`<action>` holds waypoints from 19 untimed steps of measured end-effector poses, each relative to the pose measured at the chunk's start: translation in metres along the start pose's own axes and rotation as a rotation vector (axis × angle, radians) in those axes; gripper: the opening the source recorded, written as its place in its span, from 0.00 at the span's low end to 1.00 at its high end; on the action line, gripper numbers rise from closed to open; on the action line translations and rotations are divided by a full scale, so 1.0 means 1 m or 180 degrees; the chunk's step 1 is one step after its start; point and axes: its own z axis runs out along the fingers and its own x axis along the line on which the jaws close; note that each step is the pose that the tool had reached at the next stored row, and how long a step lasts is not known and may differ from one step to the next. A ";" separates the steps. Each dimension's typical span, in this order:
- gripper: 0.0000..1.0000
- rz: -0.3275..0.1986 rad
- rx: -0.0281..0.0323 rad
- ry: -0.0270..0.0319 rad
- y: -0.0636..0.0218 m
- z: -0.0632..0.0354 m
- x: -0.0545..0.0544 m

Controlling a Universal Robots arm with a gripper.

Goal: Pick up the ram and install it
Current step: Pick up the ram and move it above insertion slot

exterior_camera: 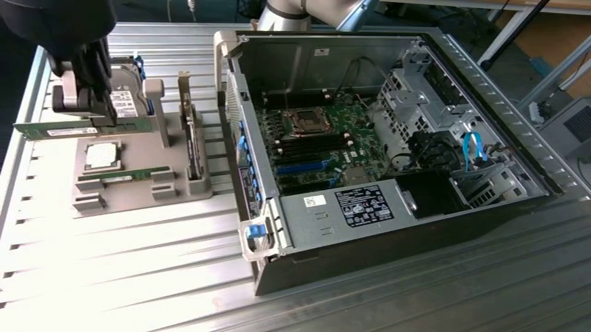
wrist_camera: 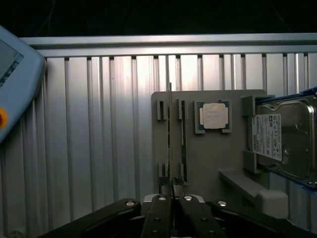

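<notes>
**Exterior view:** the camera sits high and well back, looking obliquely down on the ribbed counter [exterior_camera: 120,277]. It takes in the open computer case [exterior_camera: 305,214] at the exterior view's right and the grey parts holder [exterior_camera: 138,200] at the exterior view's left.

**Wrist view:** the camera sits on the wrist, directly behind the tool [wrist_camera: 171,191]. It faces almost straight down at the holder from close range.

**Shared area:** the holder, the processor [wrist_camera: 214,115], the hard drive [wrist_camera: 287,134] and the surrounding counter slats. The ram [exterior_camera: 65,129], gripped in the tool, appears side-on in the exterior view and edge-on in the wrist view.
</notes>
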 end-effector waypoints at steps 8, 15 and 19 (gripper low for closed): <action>0.12 0.0000 0.0000 0.0000 0.0009 -0.0208 -0.001; 0.12 0.0000 -0.0001 0.0001 0.0006 -0.0212 -0.001; 0.12 0.0000 0.0000 0.0000 -0.0101 -0.0216 -0.001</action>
